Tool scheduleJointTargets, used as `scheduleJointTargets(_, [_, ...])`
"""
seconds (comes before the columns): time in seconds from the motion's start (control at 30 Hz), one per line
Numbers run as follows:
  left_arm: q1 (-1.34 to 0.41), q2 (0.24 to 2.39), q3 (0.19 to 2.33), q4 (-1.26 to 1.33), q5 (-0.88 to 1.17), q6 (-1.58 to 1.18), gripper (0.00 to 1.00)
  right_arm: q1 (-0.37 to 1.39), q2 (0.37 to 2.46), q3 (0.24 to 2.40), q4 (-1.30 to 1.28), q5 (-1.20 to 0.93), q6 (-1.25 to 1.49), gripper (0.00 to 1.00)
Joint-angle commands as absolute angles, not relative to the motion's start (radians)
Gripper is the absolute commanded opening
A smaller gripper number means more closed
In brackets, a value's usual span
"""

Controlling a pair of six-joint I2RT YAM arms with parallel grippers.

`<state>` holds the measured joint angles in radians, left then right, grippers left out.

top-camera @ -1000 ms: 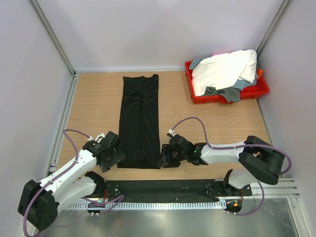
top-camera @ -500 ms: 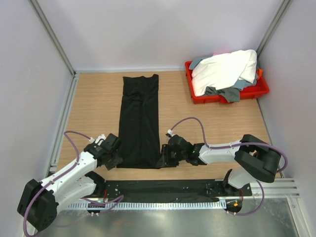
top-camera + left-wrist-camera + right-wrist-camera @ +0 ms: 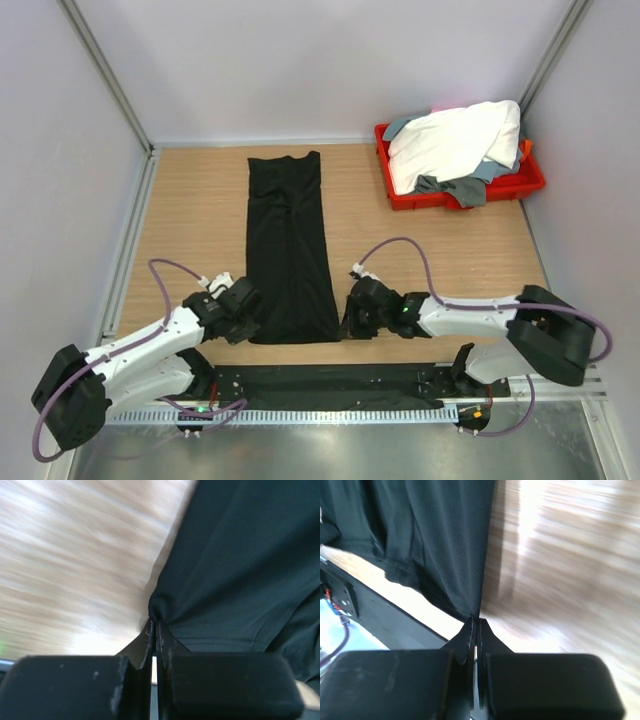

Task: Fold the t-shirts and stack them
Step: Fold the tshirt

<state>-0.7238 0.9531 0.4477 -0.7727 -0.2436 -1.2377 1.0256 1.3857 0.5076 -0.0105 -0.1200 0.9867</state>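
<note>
At the near edge, left gripper (image 3: pixel 154 628) and right gripper (image 3: pixel 475 625) pinch the black shirt's (image 3: pixel 288 240) corners.
Table (image 3: pixel 190 230) wood shows along both long edges.

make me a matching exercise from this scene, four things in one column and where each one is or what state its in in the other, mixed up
Things
1. long black fabric t-shirt
2. crumpled white fabric t-shirt
3. red rectangular plastic tray
4. left tool

Places or states
A. at the far right corner of the wooden table
B. shut on a near corner of the black shirt
C. heaped on top in the tray
D. laid flat in a narrow strip down the table

Pairs: 1-D, 2-C, 3-A, 4-B
</note>
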Motion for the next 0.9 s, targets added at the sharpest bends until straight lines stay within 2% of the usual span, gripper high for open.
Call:
scheduleJointTargets(0.0, [-0.825, 0.940, 0.476, -0.767, -0.259, -1.357, 0.00, 1.029, 1.232, 0.480, -0.211, -0.012, 0.936, 0.01])
scheduleJointTargets(0.13, [-0.922, 0.930, 0.500, -0.828, -0.279, -1.411, 0.00, 1.031, 1.158, 0.440, -0.235, -0.093, 0.936, 0.02])
scheduleJointTargets(0.3, [-0.957, 0.946, 0.526, -0.850, -0.267, -1.413, 0.00, 1.057, 1.164, 0.472, -0.218, -0.129, 0.937, 0.01])
scheduleJointTargets(0.4, [-0.956, 0.962, 0.612, -0.909, -0.296, -1.393, 0.01, 1.061, 1.204, 0.557, -0.262, -0.117, 0.902, 0.02])
scheduleJointTargets(0.57, [-0.948, 1.017, 0.774, -1.012, -0.350, -1.323, 0.10, 1.019, 1.299, 0.743, -0.371, -0.061, 0.801, 0.01])
scheduleJointTargets(0.7, [-0.872, 1.077, 0.891, -1.023, -0.353, -1.208, 0.12, 0.921, 1.354, 0.865, -0.431, -0.087, 0.710, 0.01])
scheduleJointTargets(0.87, [-0.690, 1.193, 0.985, -0.976, -0.284, -1.040, 0.11, 0.813, 1.475, 1.062, -0.492, -0.126, 0.577, 0.01])
